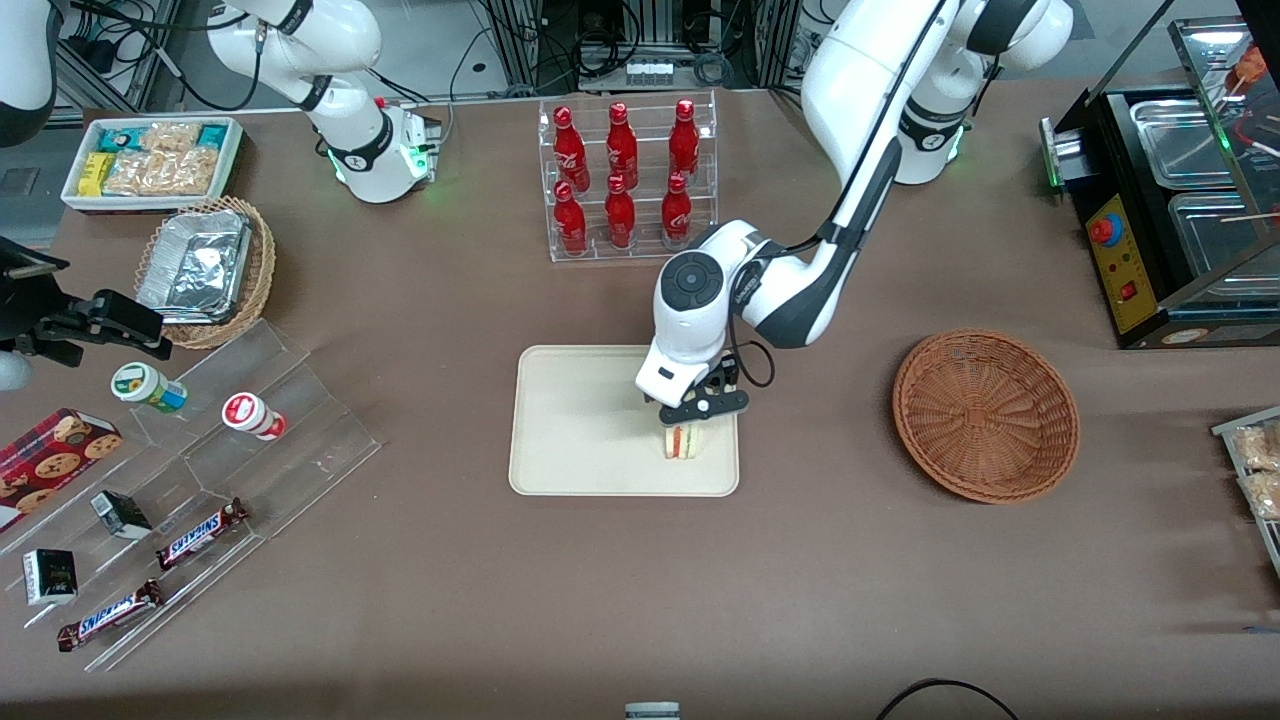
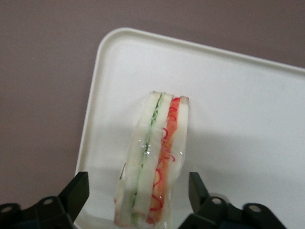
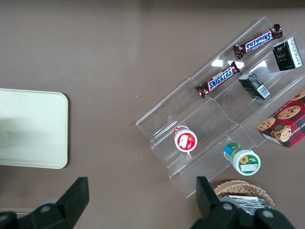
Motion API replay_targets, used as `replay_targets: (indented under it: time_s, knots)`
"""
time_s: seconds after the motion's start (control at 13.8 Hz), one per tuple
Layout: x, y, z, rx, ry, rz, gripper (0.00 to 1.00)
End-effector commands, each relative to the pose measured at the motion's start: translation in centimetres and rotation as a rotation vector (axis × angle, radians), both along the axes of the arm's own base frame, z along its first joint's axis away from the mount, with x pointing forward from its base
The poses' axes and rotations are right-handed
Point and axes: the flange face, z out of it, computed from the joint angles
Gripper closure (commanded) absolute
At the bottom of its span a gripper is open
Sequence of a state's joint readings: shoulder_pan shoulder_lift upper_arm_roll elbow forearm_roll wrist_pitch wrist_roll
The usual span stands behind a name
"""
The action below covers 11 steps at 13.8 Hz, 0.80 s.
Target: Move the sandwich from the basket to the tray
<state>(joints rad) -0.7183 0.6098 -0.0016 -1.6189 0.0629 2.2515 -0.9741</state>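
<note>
The sandwich (image 1: 682, 441) stands on its edge on the cream tray (image 1: 570, 420), near the tray corner closest to the front camera on the basket's side. My left gripper (image 1: 700, 410) hangs just above it, open, one finger on each side with a gap to the bread. In the left wrist view the sandwich (image 2: 155, 162) shows its green and red layers between the black fingertips (image 2: 78, 188), resting on the tray (image 2: 228, 105). The reddish-brown basket (image 1: 985, 415) is empty, toward the working arm's end of the table.
A clear rack of red bottles (image 1: 625, 180) stands farther from the front camera than the tray. A tan basket with foil containers (image 1: 205, 270), a white snack bin (image 1: 150, 160) and a clear stepped stand (image 1: 200, 470) lie toward the parked arm's end. A black warmer (image 1: 1180, 200) stands near the basket.
</note>
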Motion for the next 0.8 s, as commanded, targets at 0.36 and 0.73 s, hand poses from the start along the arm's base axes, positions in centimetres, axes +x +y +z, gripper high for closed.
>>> replay_targets:
  time_s: [0.36, 0.73]
  knots:
    - [3.2, 10.9, 22.1, 0.011, -0.080, 0.204, 0.00]
    - [1.2, 22.5, 32.0, 0.044, -0.005, 0.214, 0.00]
